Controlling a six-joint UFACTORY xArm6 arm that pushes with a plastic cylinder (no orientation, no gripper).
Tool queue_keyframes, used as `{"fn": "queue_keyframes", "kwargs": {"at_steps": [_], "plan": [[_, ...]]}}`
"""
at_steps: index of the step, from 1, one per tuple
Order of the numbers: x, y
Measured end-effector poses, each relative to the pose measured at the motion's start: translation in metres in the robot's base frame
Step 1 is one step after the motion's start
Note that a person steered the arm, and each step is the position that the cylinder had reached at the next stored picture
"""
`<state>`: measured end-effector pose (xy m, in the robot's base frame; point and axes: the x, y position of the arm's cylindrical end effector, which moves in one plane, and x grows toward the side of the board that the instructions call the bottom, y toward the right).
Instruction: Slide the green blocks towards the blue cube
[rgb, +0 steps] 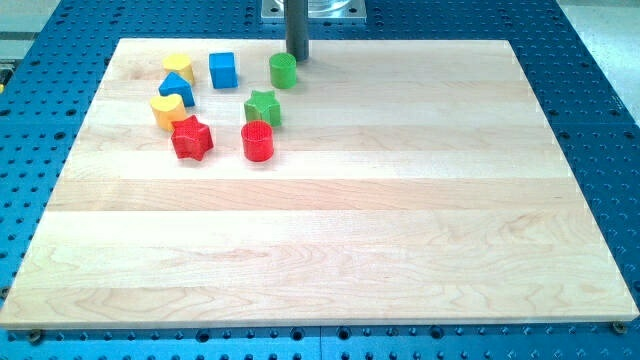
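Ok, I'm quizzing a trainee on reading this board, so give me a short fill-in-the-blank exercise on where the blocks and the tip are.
1. My tip stands just to the view's right of the green ____ , near the board's top edge.
2. The green star lies directly above the ____ cylinder.
3. The blue cube sits to the view's ____ of the green cylinder.
4. The red star lies just below a ____ block.

Missing words: cylinder; red; left; yellow

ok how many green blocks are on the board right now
2. The green cylinder sits near the view's top, just left of my tip and right of the blue cube. The green star lies below it, above the red cylinder. None appear hidden.
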<state>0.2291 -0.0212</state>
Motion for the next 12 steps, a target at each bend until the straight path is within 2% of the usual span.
{"fn": "queue_keyframes", "kwargs": {"at_steps": [2, 4, 6, 8, 12], "plan": [[0.008, 0.003], [0.026, 0.031], [0.032, -0.007], [0.055, 0.002], [0.054, 0.002]]}}
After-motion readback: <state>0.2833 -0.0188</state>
